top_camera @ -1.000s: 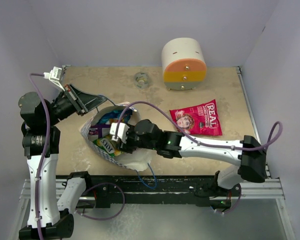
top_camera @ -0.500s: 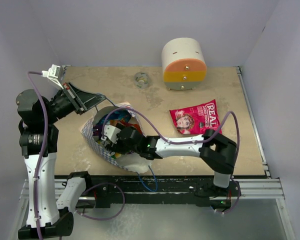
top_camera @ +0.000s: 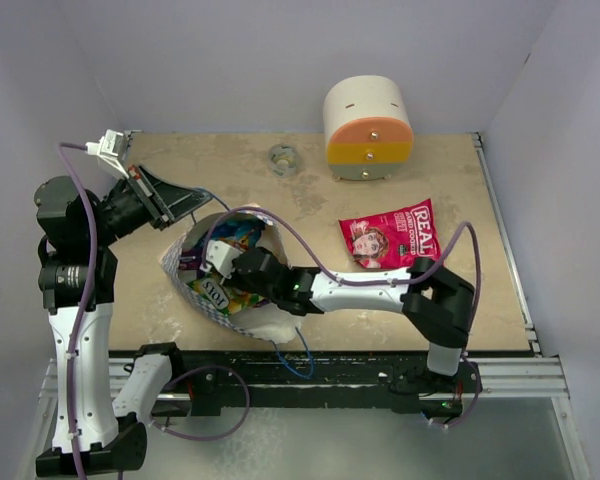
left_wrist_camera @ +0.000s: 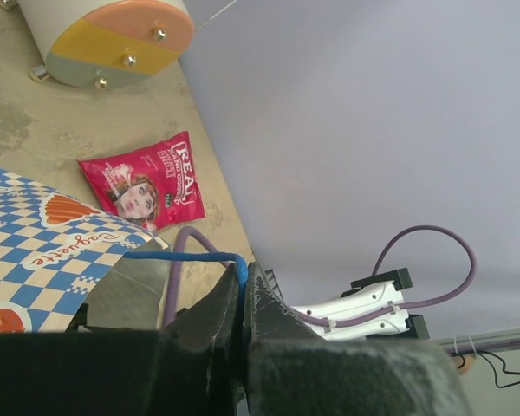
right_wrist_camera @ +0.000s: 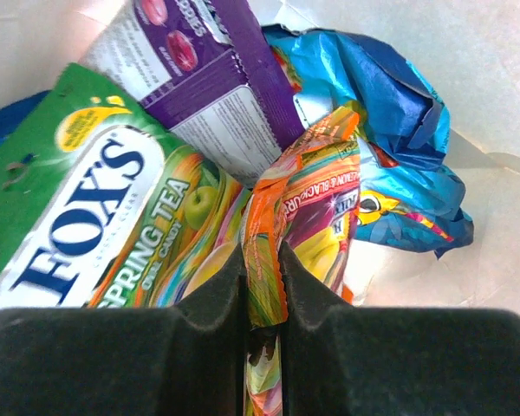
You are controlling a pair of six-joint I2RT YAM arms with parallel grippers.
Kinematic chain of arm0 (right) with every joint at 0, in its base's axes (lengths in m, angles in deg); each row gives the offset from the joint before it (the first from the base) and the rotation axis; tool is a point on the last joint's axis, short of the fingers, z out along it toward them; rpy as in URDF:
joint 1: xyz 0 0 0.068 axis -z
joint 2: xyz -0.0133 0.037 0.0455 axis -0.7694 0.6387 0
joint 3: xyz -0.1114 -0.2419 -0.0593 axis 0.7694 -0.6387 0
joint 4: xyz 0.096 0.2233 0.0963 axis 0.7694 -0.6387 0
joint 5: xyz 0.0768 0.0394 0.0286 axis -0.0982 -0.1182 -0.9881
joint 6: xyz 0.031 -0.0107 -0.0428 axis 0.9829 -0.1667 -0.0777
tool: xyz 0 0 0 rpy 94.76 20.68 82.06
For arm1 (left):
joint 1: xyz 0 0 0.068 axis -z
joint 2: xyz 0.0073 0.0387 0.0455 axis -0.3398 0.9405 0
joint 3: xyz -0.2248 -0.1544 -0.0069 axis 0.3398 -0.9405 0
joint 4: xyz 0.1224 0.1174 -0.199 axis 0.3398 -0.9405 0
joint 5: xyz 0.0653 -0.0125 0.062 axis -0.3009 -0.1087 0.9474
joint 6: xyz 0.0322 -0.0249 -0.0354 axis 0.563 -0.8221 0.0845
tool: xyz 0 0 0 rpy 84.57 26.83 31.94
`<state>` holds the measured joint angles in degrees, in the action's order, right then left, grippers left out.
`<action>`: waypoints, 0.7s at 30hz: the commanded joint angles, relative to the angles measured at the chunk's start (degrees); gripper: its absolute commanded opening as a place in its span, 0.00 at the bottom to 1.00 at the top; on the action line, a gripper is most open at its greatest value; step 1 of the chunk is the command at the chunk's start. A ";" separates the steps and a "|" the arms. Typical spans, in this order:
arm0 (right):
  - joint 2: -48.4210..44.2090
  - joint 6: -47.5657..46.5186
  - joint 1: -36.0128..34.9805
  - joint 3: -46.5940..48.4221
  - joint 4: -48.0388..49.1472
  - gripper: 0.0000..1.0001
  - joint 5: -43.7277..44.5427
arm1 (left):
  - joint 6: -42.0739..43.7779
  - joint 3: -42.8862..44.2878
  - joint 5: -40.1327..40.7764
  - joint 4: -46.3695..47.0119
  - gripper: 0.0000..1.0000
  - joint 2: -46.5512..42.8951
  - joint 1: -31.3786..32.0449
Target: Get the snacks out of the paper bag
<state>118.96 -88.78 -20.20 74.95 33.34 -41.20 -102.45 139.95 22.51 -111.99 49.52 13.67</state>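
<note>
The checkered paper bag lies open at the table's front left, and its blue-and-white outside shows in the left wrist view. My left gripper is shut on its blue cord handle and holds the mouth up. My right gripper reaches inside the bag and is shut on the edge of an orange-and-yellow packet. Beside it lie a green Fox's packet, a purple packet and a blue packet. A pink-red packet lies on the table to the right.
A rounded cream-orange-yellow drawer box stands at the back. A small grey ring lies left of it. Walls close the table on three sides.
My right gripper has gone deeper into the bag, and has just shut on the orange packet. The left arm holds steady.
</note>
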 commanded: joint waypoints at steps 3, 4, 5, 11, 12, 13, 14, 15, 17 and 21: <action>-14.20 2.16 -0.47 -2.27 0.16 0.00 -12.58 | 1.58 2.53 -1.55 3.33 0.00 0.00 0.40; -16.13 2.76 -0.43 -2.87 -0.42 0.00 -15.63 | 1.69 2.35 -1.53 3.36 0.00 0.19 0.40; -18.58 3.12 -0.44 -3.40 -0.88 0.00 -18.20 | 1.69 2.11 -1.50 3.58 0.00 0.29 0.40; -29.57 4.05 -0.43 -3.95 -9.29 0.00 -35.06 | 2.07 0.52 -1.36 3.90 0.00 0.63 0.40; -31.50 4.06 -0.48 -4.02 -11.09 0.00 -36.84 | 2.11 0.26 -1.41 3.74 0.00 0.63 0.40; -33.45 4.06 -0.45 -4.15 -13.61 0.00 -38.30 | 2.14 0.07 -1.35 3.63 0.00 0.53 0.40; -35.51 3.99 -0.47 -4.16 -15.54 0.00 -39.93 | 2.07 -0.22 -1.41 3.52 0.00 0.47 0.40; -37.37 3.97 -0.49 -4.08 -17.05 0.00 -41.62 | 2.18 -0.35 -1.38 3.31 0.00 0.42 0.40; -41.22 2.91 -0.43 -3.26 -21.38 0.00 -42.36 | 2.66 -0.34 -1.20 2.30 0.00 0.57 0.40; -47.69 -1.57 -0.43 0.05 -29.69 0.00 -32.24 | 3.59 -0.19 -0.87 0.76 0.00 0.69 0.40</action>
<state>77.52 -86.35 -20.63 70.57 11.73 -78.44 -100.40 139.44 22.44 -112.38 50.65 13.67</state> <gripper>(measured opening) 0.145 0.013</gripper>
